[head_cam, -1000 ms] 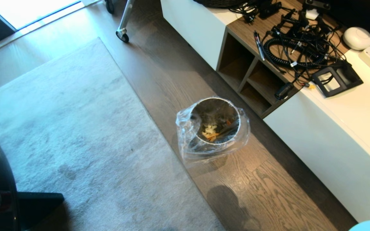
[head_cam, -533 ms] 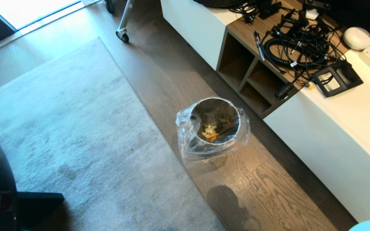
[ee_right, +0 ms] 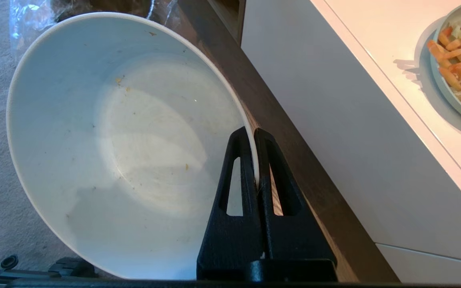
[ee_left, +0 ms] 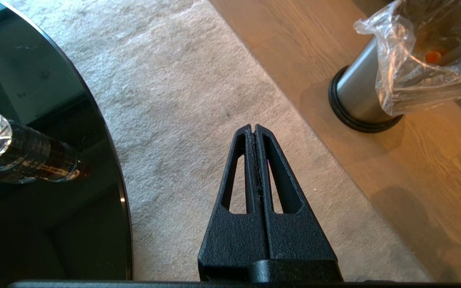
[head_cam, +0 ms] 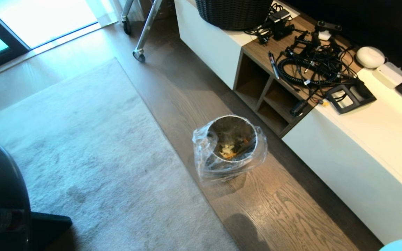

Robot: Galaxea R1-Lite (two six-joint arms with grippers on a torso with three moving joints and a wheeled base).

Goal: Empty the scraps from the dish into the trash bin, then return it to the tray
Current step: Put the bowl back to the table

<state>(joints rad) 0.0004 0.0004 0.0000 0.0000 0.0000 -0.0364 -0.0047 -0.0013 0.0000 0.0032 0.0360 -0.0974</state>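
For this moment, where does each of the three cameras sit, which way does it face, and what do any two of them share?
Head view: high on the robot, looking forward and down at the trash bin on the wood floor beside the rug; neither arm shows.
Left wrist view: behind the shut left gripper, over the rug.
Right wrist view: behind the right gripper, which pinches the rim of the dish, emptied but for crumbs, beside the white cabinet.
Shared: head and left wrist views both show the bin with scraps inside.
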